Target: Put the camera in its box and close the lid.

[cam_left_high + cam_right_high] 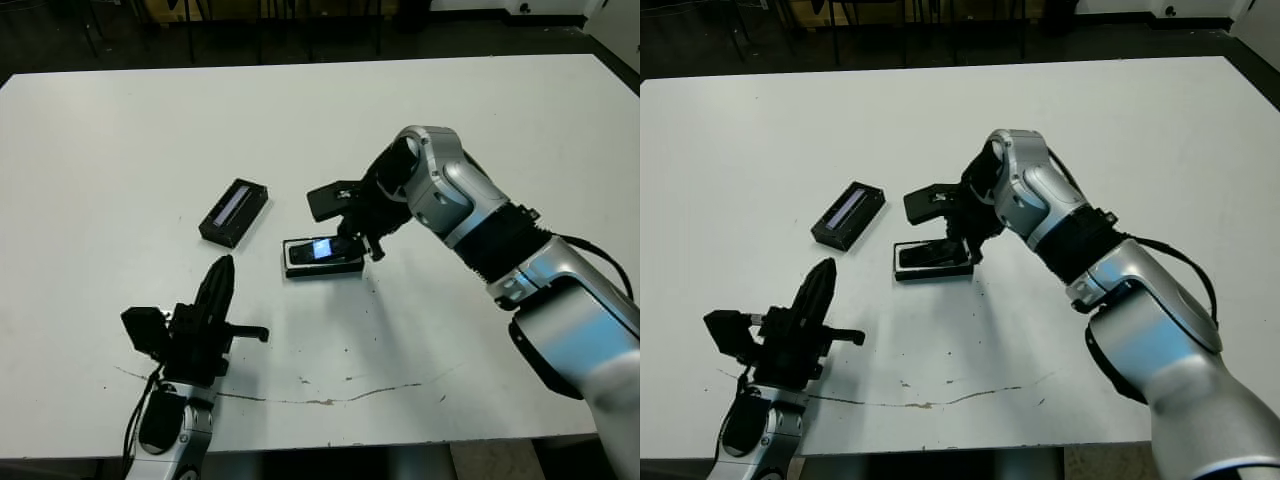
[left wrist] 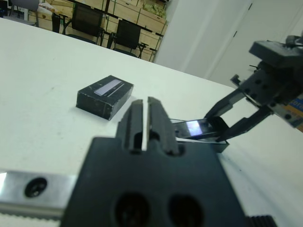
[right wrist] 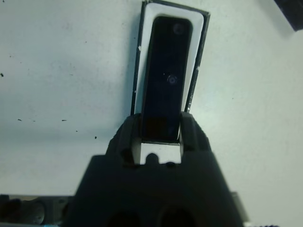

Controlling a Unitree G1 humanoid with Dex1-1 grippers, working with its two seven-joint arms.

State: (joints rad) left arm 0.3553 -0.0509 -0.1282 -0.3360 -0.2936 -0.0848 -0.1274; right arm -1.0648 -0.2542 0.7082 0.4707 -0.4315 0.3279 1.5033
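Note:
The camera (image 1: 322,250) is a slim black bar lying inside the box (image 1: 300,272), a shallow black tray with white lining, near the table's middle. My right gripper (image 1: 362,245) reaches down from the right, shut on the camera's near end. The right wrist view shows both fingers hugging the sides of the camera (image 3: 165,80) over the white lining of the box (image 3: 198,61). The lid (image 1: 233,212), black with a pale stripe, lies flat on the table to the left of the box. My left gripper (image 1: 222,268) is shut on nothing, pointing up at the front left, clear of the lid.
The white table (image 1: 480,110) has a thin brown crack or scratch line (image 1: 330,400) near its front edge. Dark floor and chair legs lie beyond the far edge. The left wrist view shows chairs and wooden crates (image 2: 137,19) in the background.

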